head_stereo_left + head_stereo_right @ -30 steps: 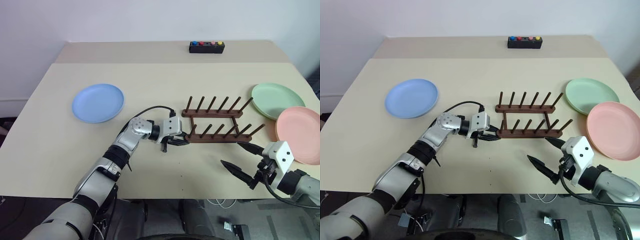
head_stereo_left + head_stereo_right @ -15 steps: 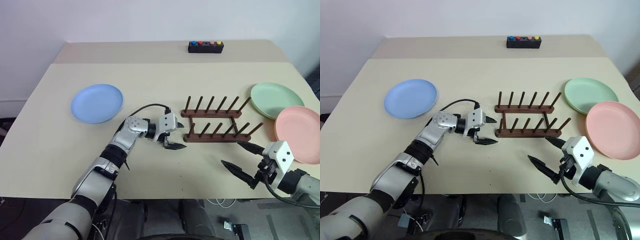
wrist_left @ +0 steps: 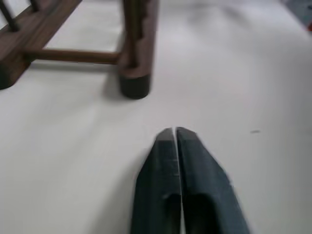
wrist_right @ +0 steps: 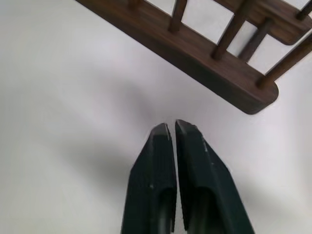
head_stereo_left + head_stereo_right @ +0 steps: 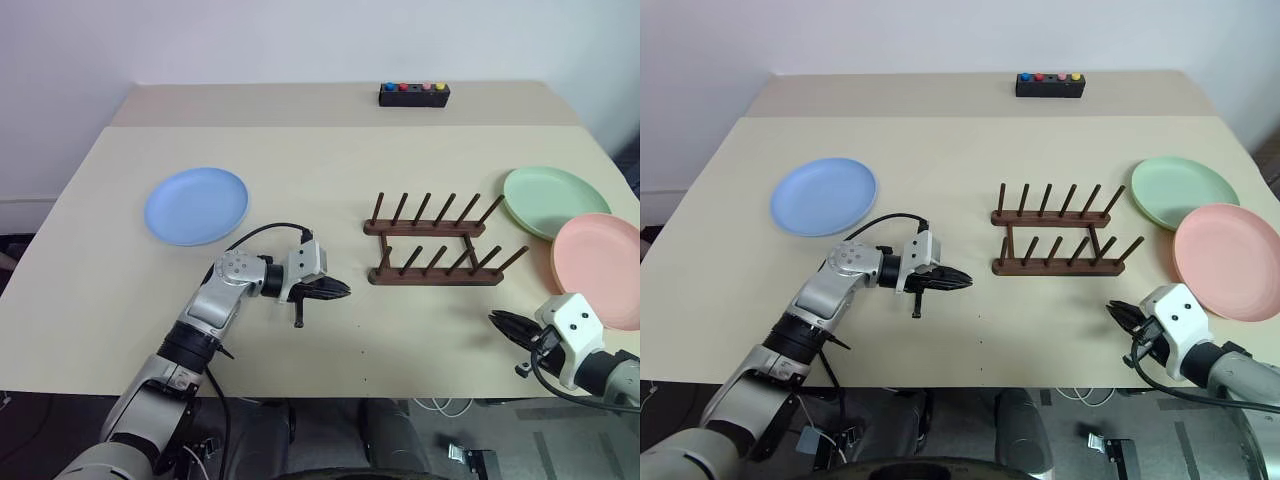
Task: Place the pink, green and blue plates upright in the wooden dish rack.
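The wooden dish rack (image 5: 437, 250) stands empty in the middle of the table, its pegs upright. The blue plate (image 5: 196, 205) lies flat at the left. At the right the green plate (image 5: 556, 201) lies flat, with the pink plate (image 5: 598, 255) just in front of it. My left gripper (image 5: 343, 289) is shut and empty, a short way left of the rack's near rail, pointing at it. My right gripper (image 5: 497, 319) is shut and empty near the table's front edge, below the rack's right end. The rack's rail end (image 3: 134, 73) shows ahead of the left fingers.
A small black box with coloured buttons (image 5: 413, 94) sits at the table's far edge. Bare tabletop (image 5: 330, 180) lies between the blue plate and the rack.
My left gripper let go of the rack's near rail, drew back to the left and shut. My right gripper closed from wide open and shifted right and lower.
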You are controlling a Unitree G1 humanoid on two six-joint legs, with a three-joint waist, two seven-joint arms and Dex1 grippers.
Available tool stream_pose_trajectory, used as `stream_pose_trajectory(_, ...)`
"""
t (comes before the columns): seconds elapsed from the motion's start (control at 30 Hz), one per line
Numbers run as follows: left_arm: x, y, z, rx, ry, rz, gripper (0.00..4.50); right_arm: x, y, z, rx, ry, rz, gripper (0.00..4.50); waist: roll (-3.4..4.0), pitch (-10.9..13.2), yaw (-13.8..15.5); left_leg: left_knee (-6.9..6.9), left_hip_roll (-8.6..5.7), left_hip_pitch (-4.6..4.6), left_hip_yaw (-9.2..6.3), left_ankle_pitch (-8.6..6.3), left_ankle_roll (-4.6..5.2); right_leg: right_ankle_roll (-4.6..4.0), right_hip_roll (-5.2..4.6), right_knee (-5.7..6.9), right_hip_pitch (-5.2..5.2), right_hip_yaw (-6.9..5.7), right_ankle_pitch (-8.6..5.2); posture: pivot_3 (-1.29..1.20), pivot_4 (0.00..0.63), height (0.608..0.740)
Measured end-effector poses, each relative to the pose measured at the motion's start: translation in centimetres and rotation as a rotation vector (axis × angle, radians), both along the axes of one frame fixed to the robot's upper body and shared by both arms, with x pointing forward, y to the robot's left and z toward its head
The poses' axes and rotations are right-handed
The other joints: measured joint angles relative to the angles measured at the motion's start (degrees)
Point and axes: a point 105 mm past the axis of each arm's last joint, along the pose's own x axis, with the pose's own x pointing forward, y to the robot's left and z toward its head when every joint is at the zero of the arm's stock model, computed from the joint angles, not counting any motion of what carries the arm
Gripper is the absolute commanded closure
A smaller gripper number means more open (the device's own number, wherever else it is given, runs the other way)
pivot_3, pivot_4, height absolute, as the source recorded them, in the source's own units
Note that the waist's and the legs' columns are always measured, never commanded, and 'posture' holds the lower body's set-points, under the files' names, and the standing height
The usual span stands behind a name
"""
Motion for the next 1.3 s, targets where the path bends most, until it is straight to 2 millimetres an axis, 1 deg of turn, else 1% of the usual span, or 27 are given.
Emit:
stream_pose_trajectory(0.1,-1.0,-0.9,-0.1,0.001,0.007,-0.019,4.48,0.2,-0.1,0.1,-0.013,-0.011,-0.012,4.5,0.01,0.0,0.0,0.0,0.0,0.01,0.0,0.0,0.0,0.0,0.0,0.0,0.0,0.0,0.0,0.0,0.15,0.74)
stream_pose_trajectory(0.2,-2.1,-2.0,-0.7,-0.003,0.043,-0.033,4.48,0.7,-0.4,0.1,-0.04,-0.021,-0.035,4.5,0.01,0.0,0.0,0.0,0.0,0.01,0.0,0.0,0.0,0.0,0.0,0.0,0.0,0.0,0.0,0.0,0.15,0.74)
stream_pose_trajectory(0.3,-2.3,-3.0,-0.7,-0.005,0.041,-0.028,4.48,1.3,-0.5,-0.1,-0.053,-0.023,-0.047,4.5,0.02,0.0,0.0,0.02,0.0,0.02,0.02,0.0,0.0,0.0,-0.01,0.0,0.02,0.01,0.0,0.0,0.15,0.74)
stream_pose_trajectory(0.5,-1.9,-4.5,-0.7,-0.022,0.017,0.027,4.48,2.3,-1.0,-0.1,-0.089,-0.029,-0.064,4.5,0.02,0.0,0.0,0.01,-0.01,0.02,0.01,0.0,0.0,0.0,0.0,-0.01,0.02,0.01,0.0,0.0,0.15,0.74)
stream_pose_trajectory(0.67,-1.2,-5.0,-0.8,-0.021,0.005,0.083,4.48,3.7,-1.7,-0.6,-0.127,-0.029,-0.099,4.5,0.03,0.0,0.0,0.01,-0.01,0.03,0.02,0.0,0.0,0.0,0.0,0.0,0.01,0.0,0.0,0.0,0.15,0.74)
stream_pose_trajectory(0.8,-0.7,-5.3,-1.3,-0.012,0.002,0.119,4.48,4.4,-2.5,-1.1,-0.156,-0.02,-0.125,4.5,0.03,0.0,0.0,0.0,-0.01,0.03,0.02,0.0,0.0,0.0,0.0,-0.01,0.01,0.0,0.0,0.0,0.15,0.74)
stream_pose_trajectory(0.9,-0.5,-5.4,-1.6,-0.011,0.009,0.138,4.48,5.1,-2.7,-1.1,-0.164,-0.032,-0.13,4.5,0.03,0.0,0.0,0.02,-0.01,0.03,0.02,0.0,0.0,0.0,0.0,0.0,0.02,0.0,0.01,0.0,0.15,0.74)
stream_pose_trajectory(1.03,0.0,-5.4,-1.6,-0.008,-0.007,0.154,4.48,6.2,-2.8,-0.9,-0.18,-0.055,-0.128,4.5,0.03,0.0,-0.1,0.02,-0.01,0.07,0.02,0.0,0.0,0.0,0.0,0.0,0.04,0.0,0.01,0.0,0.15,0.74)
stream_pose_trajectory(1.3,0.7,-5.6,-1.6,-0.01,-0.037,0.172,4.48,7.4,-2.7,-0.9,-0.196,-0.083,-0.114,4.5,0.03,0.0,-0.1,0.02,-0.01,0.19,0.02,0.0,0.0,0.0,0.0,0.0,0.15,0.01,0.01,0.0,0.15,0.74)
